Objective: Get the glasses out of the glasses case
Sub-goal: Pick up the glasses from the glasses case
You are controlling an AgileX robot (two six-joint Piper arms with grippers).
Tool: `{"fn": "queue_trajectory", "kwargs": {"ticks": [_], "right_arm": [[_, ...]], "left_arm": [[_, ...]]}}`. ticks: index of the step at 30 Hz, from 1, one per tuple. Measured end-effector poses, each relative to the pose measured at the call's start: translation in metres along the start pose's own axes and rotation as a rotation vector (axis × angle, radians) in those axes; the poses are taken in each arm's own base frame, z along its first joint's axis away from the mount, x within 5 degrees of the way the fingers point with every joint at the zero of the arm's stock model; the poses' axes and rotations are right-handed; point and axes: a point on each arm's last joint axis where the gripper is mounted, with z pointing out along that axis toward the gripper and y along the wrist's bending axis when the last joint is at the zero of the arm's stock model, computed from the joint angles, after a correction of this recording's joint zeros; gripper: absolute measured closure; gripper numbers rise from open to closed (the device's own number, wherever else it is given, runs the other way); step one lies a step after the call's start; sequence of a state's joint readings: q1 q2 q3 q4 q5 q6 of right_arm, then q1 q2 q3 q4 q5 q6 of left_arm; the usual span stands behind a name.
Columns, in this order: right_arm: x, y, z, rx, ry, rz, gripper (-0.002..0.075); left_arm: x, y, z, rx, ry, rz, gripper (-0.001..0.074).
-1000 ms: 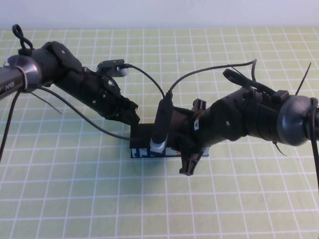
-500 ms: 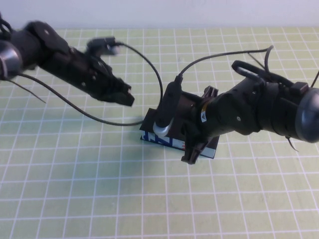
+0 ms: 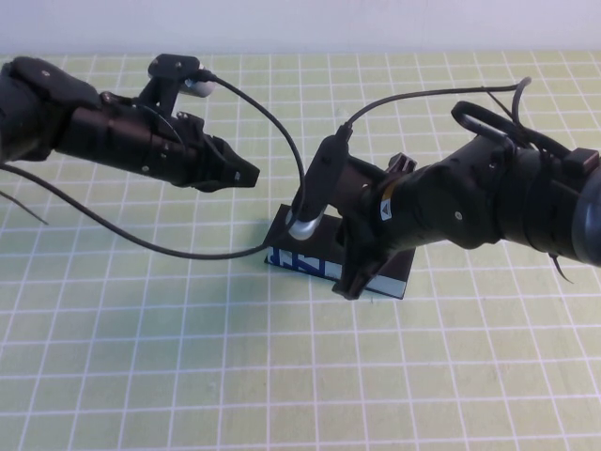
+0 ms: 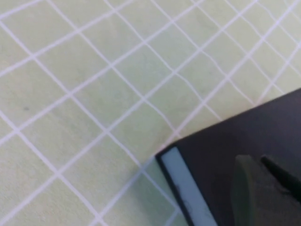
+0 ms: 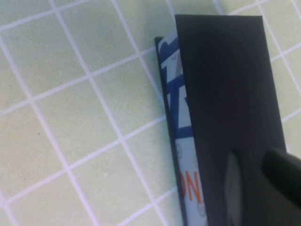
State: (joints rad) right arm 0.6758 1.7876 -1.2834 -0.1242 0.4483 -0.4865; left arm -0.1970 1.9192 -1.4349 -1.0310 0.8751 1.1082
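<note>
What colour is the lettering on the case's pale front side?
Blue lettering, with an orange-red mark; the right wrist view shows it best.

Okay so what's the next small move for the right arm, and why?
Probably lift the lid: the glasses case looks shut in the right wrist view, no glasses showing. The right gripper sits at its front edge; the left gripper hangs apart, behind it.

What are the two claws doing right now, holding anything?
Left gripper: hangs above the mat, left of the case, holding nothing; open or shut cannot be told.
Right gripper: down on the case's lid; whether it grips it cannot be told.
</note>
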Motion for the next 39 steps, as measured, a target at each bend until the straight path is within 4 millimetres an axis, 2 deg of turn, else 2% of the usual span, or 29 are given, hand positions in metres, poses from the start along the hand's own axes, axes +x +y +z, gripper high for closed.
{"fn": "queue_trajectory", "kwargs": {"ticks": [4,7,12,19,27,35,39], "right_arm": [[-0.001,0.001,0.000,-0.017,-0.009,0.044,0.0560],[-0.001,0.002,0.000,-0.030,-0.013,0.071,0.0512],[0.000,0.005,0.000,-0.052,-0.001,0.097,0.0502],[0.001,0.006,0.000,-0.067,0.008,0.113,0.0502],[0.003,0.008,0.000,-0.081,0.032,0.110,0.0502],[0.005,0.011,0.000,-0.118,0.042,-0.107,0.0491],[0.008,0.013,0.014,-0.125,0.049,-0.152,0.0480]], "left_arm": [[-0.002,0.015,0.015,-0.013,-0.009,-0.011,0.0739],[-0.005,0.029,0.033,0.026,-0.012,-0.033,0.0739],[-0.011,0.051,0.063,0.115,0.002,-0.067,0.0739],[0.002,0.067,0.102,0.205,0.110,-0.146,0.0739],[0.011,0.067,0.099,0.194,0.263,-0.183,0.0739],[0.012,0.068,0.098,0.179,0.288,-0.204,0.0739],[0.012,0.068,0.098,0.177,0.291,-0.208,0.0740]]}}
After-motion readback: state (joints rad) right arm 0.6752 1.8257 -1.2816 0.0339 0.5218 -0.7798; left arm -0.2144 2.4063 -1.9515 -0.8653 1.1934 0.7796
